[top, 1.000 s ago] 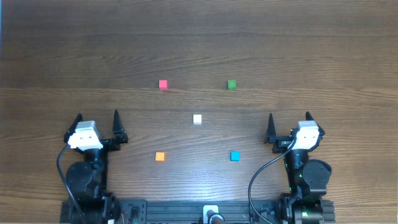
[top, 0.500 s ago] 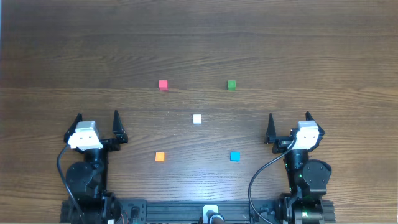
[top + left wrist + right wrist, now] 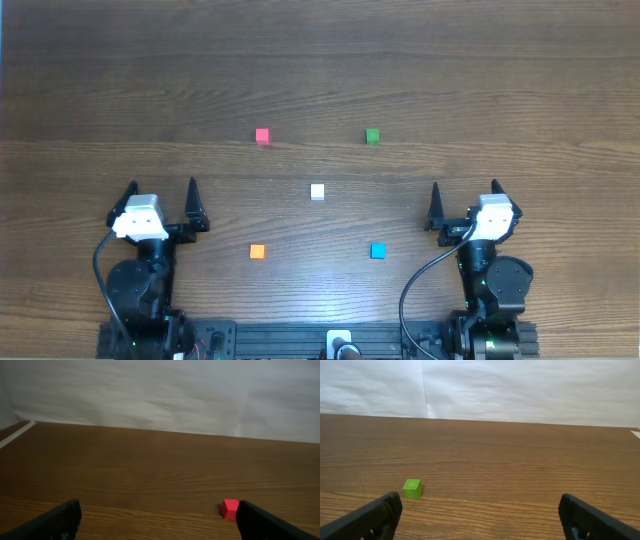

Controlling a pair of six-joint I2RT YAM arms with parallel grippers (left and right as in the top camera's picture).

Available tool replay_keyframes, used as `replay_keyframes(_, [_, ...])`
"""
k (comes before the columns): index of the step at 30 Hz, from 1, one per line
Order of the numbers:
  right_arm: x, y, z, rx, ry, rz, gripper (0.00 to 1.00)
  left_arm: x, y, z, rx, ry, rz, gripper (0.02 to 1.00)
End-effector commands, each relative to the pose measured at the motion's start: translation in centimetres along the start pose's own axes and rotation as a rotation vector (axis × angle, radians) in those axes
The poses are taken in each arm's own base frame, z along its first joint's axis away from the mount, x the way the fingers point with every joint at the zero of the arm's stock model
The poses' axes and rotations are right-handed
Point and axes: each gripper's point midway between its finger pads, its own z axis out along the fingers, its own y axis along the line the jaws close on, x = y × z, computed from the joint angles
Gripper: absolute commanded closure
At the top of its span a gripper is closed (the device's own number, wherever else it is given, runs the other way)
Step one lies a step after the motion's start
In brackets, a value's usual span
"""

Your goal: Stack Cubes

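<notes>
Left gripper (image 3: 162, 185) edged slightly right; it and right gripper (image 3: 465, 186) both gape wide.

Five obstacles stand well apart on the table (image 3: 520, 70): the pink cube (image 3: 262, 135) and green cube (image 3: 372, 135) farthest out, the white cube (image 3: 317, 191) midway, the orange cube (image 3: 257, 252) and blue cube (image 3: 377, 251) nearest the arm bases. Wide gaps of wood between them leave passage on every side of each.

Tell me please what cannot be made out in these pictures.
Top view: white cube and orange cube too small to judge their side faces.
Left wrist view: left gripper cut off by the bottom edge.
Right wrist view: right gripper cut off by the bottom edge too.
</notes>
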Motion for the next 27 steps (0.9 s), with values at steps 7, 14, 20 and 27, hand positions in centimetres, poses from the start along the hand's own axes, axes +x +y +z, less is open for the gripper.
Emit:
replay_keyframes(7, [0.1,0.1,0.0,-0.011,-0.005,-0.005,0.009,-4.2,-3.1,1.3,0.136,0.193,-0.076,0.023])
replay_keyframes(14, [0.1,0.1,0.0,-0.011,-0.005,-0.005,0.007,-7.1,-5.6,5.6,0.168,0.596,-0.136,0.023])
replay_keyframes(20, [0.1,0.1,0.0,-0.011,-0.005,-0.005,0.009,-6.1,-9.4,10.9,0.195,0.833,-0.080,0.023])
replay_keyframes(27, [0.1,0.1,0.0,-0.011,-0.005,-0.005,0.009,-0.2,-13.2,15.5,0.207,1.012,-0.037,0.047])
